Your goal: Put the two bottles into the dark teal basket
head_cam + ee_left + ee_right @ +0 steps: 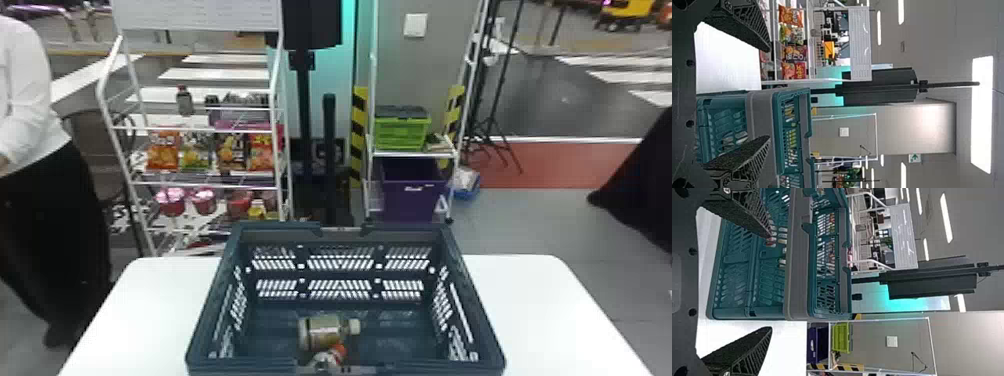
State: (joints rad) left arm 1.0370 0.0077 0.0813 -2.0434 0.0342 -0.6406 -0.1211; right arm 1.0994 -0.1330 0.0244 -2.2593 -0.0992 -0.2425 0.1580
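The dark teal basket [345, 370] stands on the white table. Inside it, on the floor near the front wall, a bottle with a pale cap [324, 332] lies on its side, and a second bottle with an orange cap [326, 359] rests just in front, partly hidden by the front rim. In the left wrist view my left gripper [770, 94] is open with nothing between its fingers, close to the basket [761, 117]. My right gripper [770, 282] stands open and holds nothing, with the basket [796, 266] just beyond its fingers in the right wrist view.
The white table [545, 310] extends on both sides of the basket. Behind it stand a rack with snack bags [195, 150] and a rack holding a green crate [401, 132] and a purple bin [412, 195]. A person stands at the far left.
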